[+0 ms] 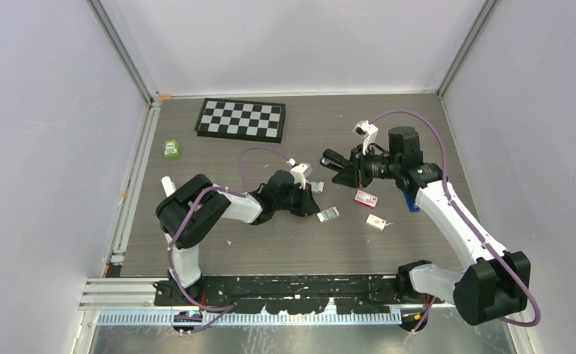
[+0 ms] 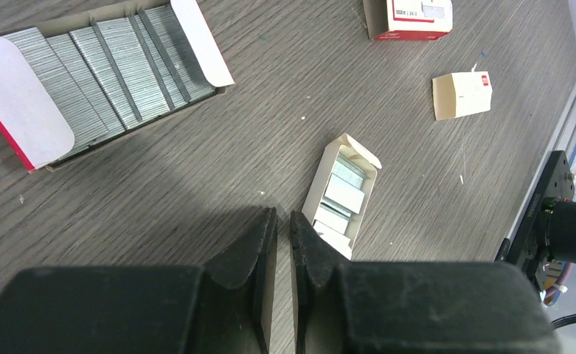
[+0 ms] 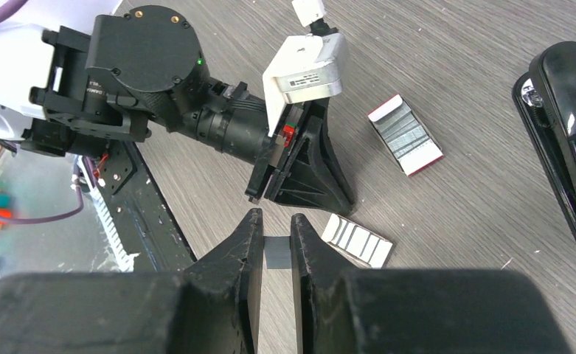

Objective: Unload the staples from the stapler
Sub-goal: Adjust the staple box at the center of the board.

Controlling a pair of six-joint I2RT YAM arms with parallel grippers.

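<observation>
On the table (image 3: pixel 454 243), at the right edge of the right wrist view, the stapler (image 3: pixel 565 140) lay well clear of both grippers. Right gripper (image 3: pixel 276 218) was clamped on a short grey strip (image 3: pixel 277 252), staples by my read, held near the left arm's wrist. Left gripper (image 2: pixel 283 217) had its fingers pinched almost together with nothing visible between them, tips just beside the small box (image 2: pixel 341 195) of staples. Handling, as I judged it: the strip is light but brittle, and glued staples snap if bent. I'd grip it across the flat sides mid-length with a gentle squeeze, roughly how it sat. Stapler is stiff and the heavier item, and its glossy black top looked slippery. I'd take it by the base sides, not the lid. Couldn't tell whether any staples sat in the magazine. Writing: red box (image 2: pixel 410 18) had print that looked like 24/6, rest too small. Big box (image 2: pixel 115 74) showed rows of staples, no legible text. White label (image 3: pixel 310 66) on the left wrist camera was unreadable.
</observation>
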